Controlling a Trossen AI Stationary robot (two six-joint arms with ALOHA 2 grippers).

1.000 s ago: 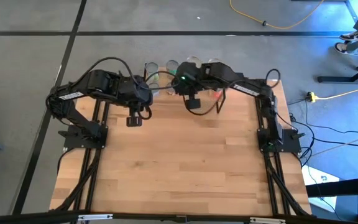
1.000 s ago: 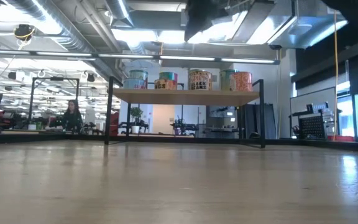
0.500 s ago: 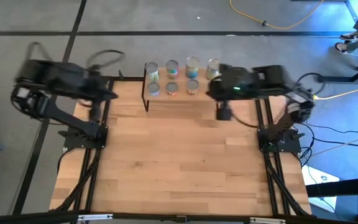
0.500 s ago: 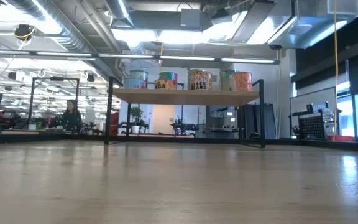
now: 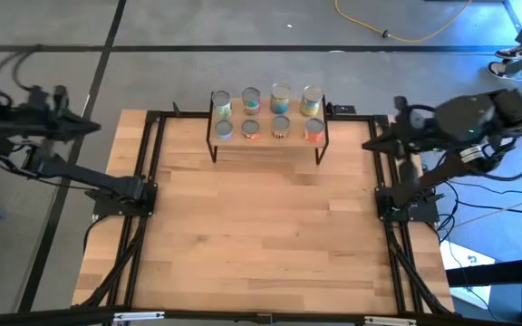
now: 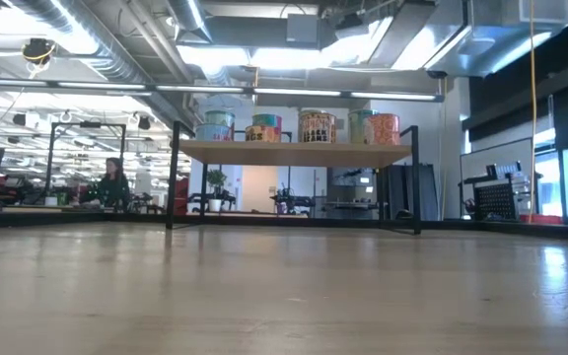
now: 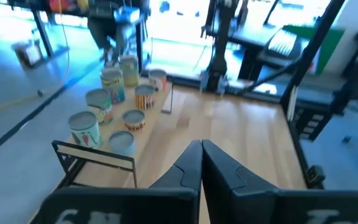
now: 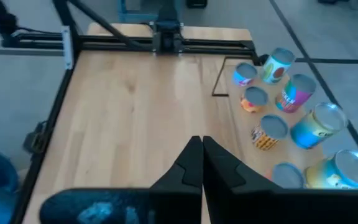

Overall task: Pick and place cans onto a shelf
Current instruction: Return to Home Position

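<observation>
Eight cans (image 5: 280, 127) sit on the shelf (image 5: 265, 142). Left tool (image 7: 201, 149) and right tool (image 8: 202, 144) both pressed together, at the tabletop's (image 5: 261, 226) sides

Cans (image 5: 251, 100) on shelf (image 6: 294, 154) (two rows)

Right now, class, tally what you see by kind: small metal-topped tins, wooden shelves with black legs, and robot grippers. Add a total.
Small cylindrical silver-topped cans: 8
Low light-wood shelf with black metal legs: 1
Dark two-finger grippers (left gripper, right gripper): 2
Total: 11
</observation>
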